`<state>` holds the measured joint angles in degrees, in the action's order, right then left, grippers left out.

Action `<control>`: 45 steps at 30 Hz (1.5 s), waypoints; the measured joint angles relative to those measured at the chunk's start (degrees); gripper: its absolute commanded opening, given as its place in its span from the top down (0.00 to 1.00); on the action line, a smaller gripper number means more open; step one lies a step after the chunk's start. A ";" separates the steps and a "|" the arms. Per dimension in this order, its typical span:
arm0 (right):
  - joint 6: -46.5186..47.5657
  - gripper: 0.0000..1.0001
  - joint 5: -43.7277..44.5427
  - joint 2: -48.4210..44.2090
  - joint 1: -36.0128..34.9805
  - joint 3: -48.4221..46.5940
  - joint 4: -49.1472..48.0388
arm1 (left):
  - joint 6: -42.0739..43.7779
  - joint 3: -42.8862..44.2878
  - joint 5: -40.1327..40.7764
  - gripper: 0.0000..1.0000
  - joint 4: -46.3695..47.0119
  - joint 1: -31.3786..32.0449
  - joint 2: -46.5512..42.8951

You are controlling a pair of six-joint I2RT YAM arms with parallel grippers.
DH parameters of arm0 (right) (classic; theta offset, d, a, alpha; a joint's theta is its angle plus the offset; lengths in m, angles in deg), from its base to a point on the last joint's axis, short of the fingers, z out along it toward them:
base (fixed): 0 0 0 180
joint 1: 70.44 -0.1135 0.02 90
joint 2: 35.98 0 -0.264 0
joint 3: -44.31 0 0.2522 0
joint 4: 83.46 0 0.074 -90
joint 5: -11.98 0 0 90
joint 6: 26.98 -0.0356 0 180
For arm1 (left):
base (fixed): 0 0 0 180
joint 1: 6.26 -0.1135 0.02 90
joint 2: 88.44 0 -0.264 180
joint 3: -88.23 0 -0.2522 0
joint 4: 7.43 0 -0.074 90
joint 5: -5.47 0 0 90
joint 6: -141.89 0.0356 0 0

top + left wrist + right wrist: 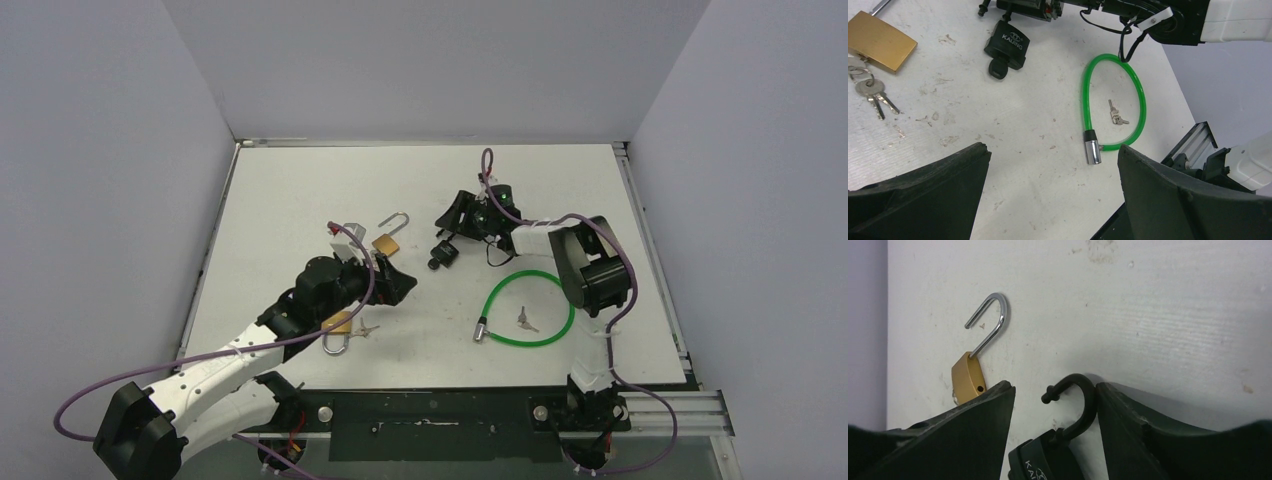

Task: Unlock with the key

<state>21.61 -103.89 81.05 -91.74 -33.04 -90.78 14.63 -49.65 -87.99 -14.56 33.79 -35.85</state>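
The jaws of the right gripper (1054, 387) stand partly apart and hold nothing. Between them lies the black padlock (1043, 465), low in the right wrist frame. Its shackle (1089, 402) curves up beside the right-hand finger with its hooked end free, so this lock looks undone. In the left wrist view a black-headed key (996, 70) sits at the bottom of its body.

The jaws of the left gripper (1052, 149) are spread wide and empty above the bare surface (300, 190), left of centre in the top view.

Just left of the black lock lies a brass padlock (388, 240), its shackle also swung open. A second brass padlock (337, 330) lies partly under the left arm; whether it is locked I cannot tell. At lower right of the top frame lies the green cable lock (525, 310), with loose keys (525, 320) inside its loop. Whether its end is latched I cannot tell either.

By my reading, two locks are open, and the cable and the hidden padlock may remain.
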 measured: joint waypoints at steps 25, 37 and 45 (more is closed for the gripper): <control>9.11 0.50 32.02 -51.80 1.44 23.39 39.69 | 1.73 2.43 4.04 0.03 -9.35 -0.81 0.15; -0.24 0.63 26.47 -57.48 1.38 36.74 46.82 | 1.42 2.43 4.02 0.03 -9.49 -0.85 -0.26; -1.57 0.71 24.52 -55.74 1.38 38.25 44.68 | 0.81 2.40 4.00 0.03 -9.49 -0.85 -0.26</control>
<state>20.03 -79.37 25.32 -90.36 5.21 -46.10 15.44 -47.25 -83.99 -24.04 32.94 -36.11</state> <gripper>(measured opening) 0.303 0.971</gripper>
